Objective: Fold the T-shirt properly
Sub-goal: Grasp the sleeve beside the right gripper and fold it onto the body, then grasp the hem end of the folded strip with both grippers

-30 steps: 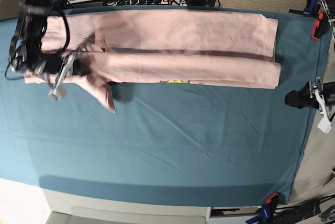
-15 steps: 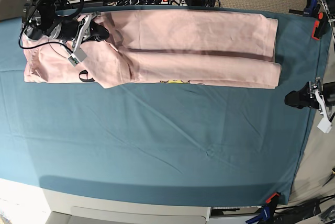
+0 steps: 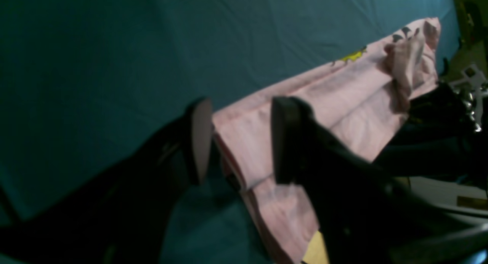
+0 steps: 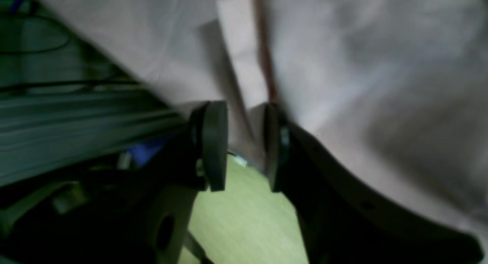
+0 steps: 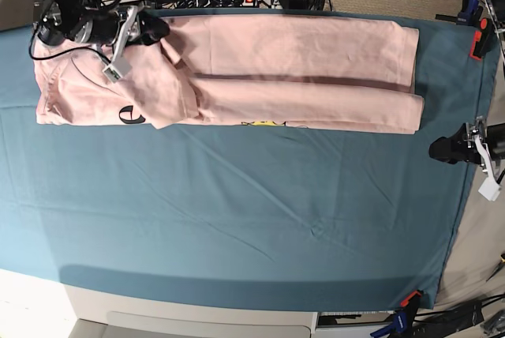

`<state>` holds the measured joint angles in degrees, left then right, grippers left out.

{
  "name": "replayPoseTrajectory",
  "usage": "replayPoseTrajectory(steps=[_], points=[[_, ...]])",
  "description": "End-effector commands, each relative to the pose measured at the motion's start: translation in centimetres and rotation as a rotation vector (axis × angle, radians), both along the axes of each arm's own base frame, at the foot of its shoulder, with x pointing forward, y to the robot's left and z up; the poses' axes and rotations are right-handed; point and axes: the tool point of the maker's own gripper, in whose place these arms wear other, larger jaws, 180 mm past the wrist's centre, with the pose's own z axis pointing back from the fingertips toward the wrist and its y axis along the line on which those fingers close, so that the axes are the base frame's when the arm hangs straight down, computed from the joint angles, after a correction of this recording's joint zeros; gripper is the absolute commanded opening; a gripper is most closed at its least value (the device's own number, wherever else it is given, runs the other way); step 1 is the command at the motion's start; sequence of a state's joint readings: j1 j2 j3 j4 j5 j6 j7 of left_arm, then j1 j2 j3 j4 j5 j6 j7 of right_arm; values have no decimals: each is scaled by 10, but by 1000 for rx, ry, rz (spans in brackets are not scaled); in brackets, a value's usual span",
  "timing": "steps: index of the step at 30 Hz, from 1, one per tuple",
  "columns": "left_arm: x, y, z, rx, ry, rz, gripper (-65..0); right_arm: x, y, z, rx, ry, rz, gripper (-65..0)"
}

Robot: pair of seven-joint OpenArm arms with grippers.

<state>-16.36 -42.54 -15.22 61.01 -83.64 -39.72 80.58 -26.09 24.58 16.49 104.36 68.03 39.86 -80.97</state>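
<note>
T-shirt (image 5: 300,103) | on teal cloth (image 5: 260,212) | left claw (image 3: 240,142) part open | right claw (image 4: 248,146) apart

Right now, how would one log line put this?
right pincer: open at T-shirt | left pincer: open, holding nothing | T-shirt: partly folded, left side bunched
</note>
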Motion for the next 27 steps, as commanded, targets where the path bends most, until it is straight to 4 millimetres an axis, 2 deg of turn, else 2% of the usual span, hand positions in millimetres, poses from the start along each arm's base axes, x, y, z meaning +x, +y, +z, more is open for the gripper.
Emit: replayPoseTrajectory(steps=[1,4,7,9,15,19,23,27], points=[[9,9,20,7,-59,11,-379,6,5,17,67,-43,3,-475],[9,10,21,10,-59,12,-379,6,15,42,214,-58,7,-475],[5,12,17,15,-44,13,-379,9,11,46,211,-69,10,-475],[-4,13,7,16,-14,13,-379,17,9,50,211,-95,-6,-475],[-57,13,-40,18,145,12,-379,47,-12,71,180,-212,-58,-475],[-86,13,-62,18,228,13,-379,62,-21,83,166,-273,-83,-475],[-89,9,-65,9,234,10,-378,67,-21,87,171,-293,-85,-475],[-84,-1,-66,-15,223,3,-366,66,-27,74,105,-274,-96,-475]])
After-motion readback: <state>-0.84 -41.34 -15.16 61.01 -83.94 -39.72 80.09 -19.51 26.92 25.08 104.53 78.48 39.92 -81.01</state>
